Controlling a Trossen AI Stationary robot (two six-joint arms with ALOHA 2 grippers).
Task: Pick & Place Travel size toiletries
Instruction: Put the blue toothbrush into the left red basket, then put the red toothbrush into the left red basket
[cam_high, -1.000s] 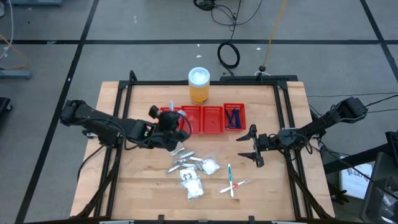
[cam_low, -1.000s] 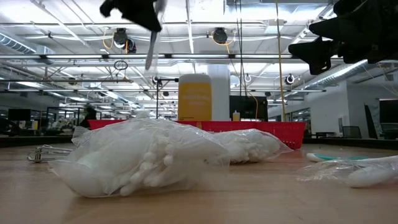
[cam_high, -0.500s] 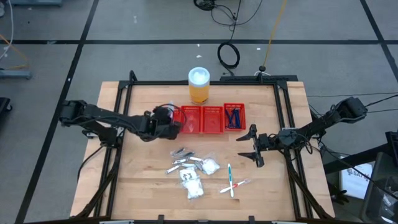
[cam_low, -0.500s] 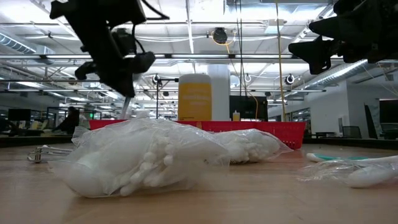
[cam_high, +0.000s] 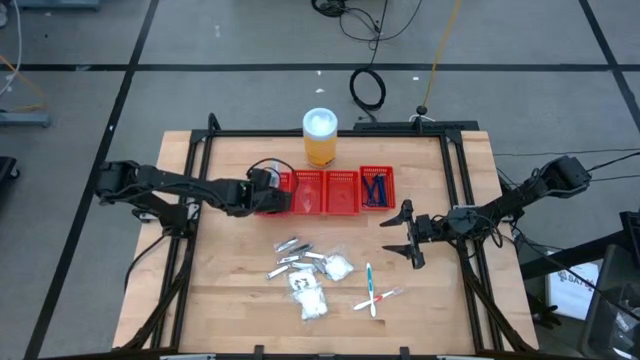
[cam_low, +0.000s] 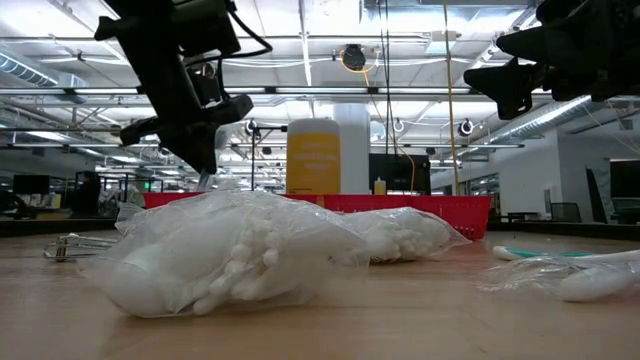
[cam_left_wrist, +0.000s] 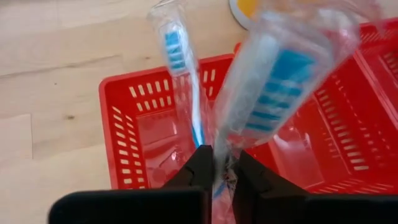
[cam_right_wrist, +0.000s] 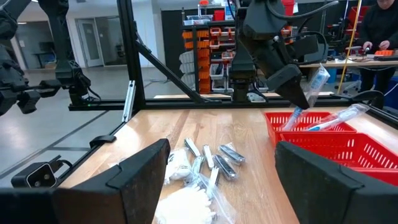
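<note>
My left gripper (cam_high: 266, 191) is over the leftmost compartment of the red tray (cam_high: 325, 211), shut on a blue-bristled stick in clear wrap (cam_left_wrist: 268, 93). A second wrapped stick (cam_left_wrist: 176, 56) lies in that compartment, its head leaning on the far rim. Dark blue razors (cam_high: 376, 190) lie in the rightmost compartment. Silvery tubes (cam_high: 292, 246), white packets (cam_high: 338, 267) and more wrapped sticks (cam_high: 371, 288) lie on the wood near the front. My right gripper (cam_high: 409, 235) hangs open at the table's right, touching nothing. My left gripper pinches the wrapped stick at its handle part (cam_left_wrist: 222, 167) between its two fingers (cam_left_wrist: 200, 167). The fingers slant down from the table's left side. The stick stands tilted, bristle head (cam_right_wrist: 318, 78) up; its lower end (cam_right_wrist: 292, 119) reaches into the compartment. Whether that end touches the floor I cannot tell.
An orange jar with a white lid (cam_high: 320, 137) stands just behind the tray. A black frame (cam_high: 330, 133) borders the working area. The two middle compartments (cam_high: 325, 190) hold nothing I can see. Bare wood lies between the tray and the pile.
My left gripper has come down and gone a little toward the table's left edge, to the tray's leftmost compartment, rolling as it went. The wrapped stick it carries has tipped from nearly upright to slanting, its lower end now in the compartment.
</note>
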